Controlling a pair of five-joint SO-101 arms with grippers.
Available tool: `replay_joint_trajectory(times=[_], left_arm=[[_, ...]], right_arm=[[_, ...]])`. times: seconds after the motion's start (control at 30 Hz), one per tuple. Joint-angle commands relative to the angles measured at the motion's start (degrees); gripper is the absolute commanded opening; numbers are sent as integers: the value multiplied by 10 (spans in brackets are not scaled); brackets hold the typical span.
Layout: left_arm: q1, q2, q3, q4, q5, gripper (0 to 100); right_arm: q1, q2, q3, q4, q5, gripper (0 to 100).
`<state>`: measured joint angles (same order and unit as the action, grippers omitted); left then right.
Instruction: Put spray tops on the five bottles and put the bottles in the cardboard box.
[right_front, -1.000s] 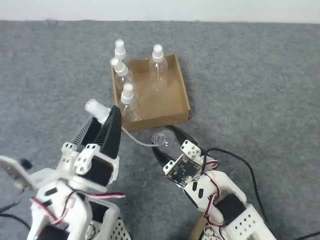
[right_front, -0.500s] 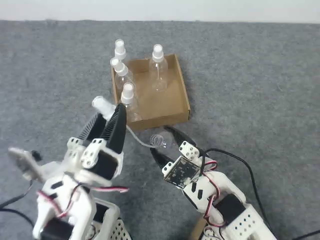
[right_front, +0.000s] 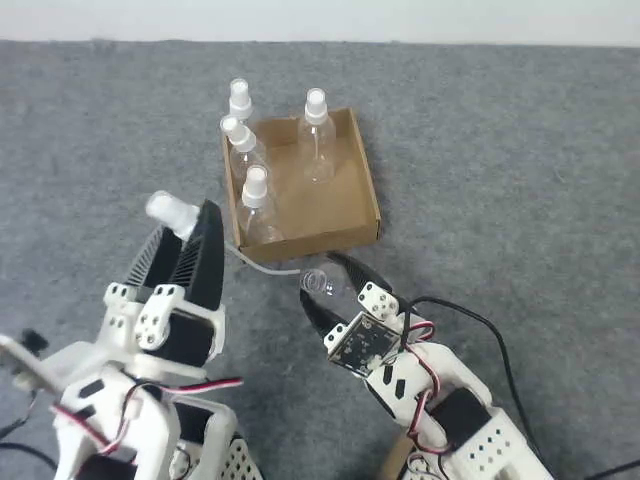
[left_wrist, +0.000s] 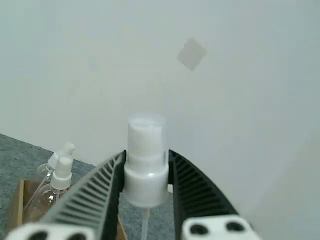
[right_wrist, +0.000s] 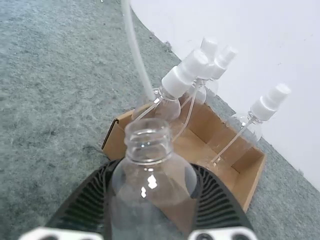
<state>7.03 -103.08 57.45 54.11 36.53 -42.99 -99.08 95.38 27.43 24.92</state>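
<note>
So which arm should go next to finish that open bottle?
Left, probably. The left pincer grips the spray top, its tube dangling near the open bottle, which the right pincer holds.

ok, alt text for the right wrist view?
The right gripper clamps a clear bottle with an open neck, no spray top. Beyond it on grey carpet, four spray-topped bottles cluster at a cardboard box; a thin white tube hangs nearby.
</note>
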Motion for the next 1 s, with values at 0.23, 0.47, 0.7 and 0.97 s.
replay_joint_trajectory(times=[0.23, 0.47, 0.7, 0.97], left_arm=[[33, -3, 5, 10, -4, 13], [34, -3, 37, 7, -5, 13], [35, -3, 62, 4, -5, 13], [43, -3, 113, -40, -4, 13]], right_arm=[[-6, -15, 12, 2, 7, 23], [-6, -15, 12, 2, 7, 23], [-6, -15, 12, 2, 7, 23], [-6, -15, 12, 2, 4, 24]])
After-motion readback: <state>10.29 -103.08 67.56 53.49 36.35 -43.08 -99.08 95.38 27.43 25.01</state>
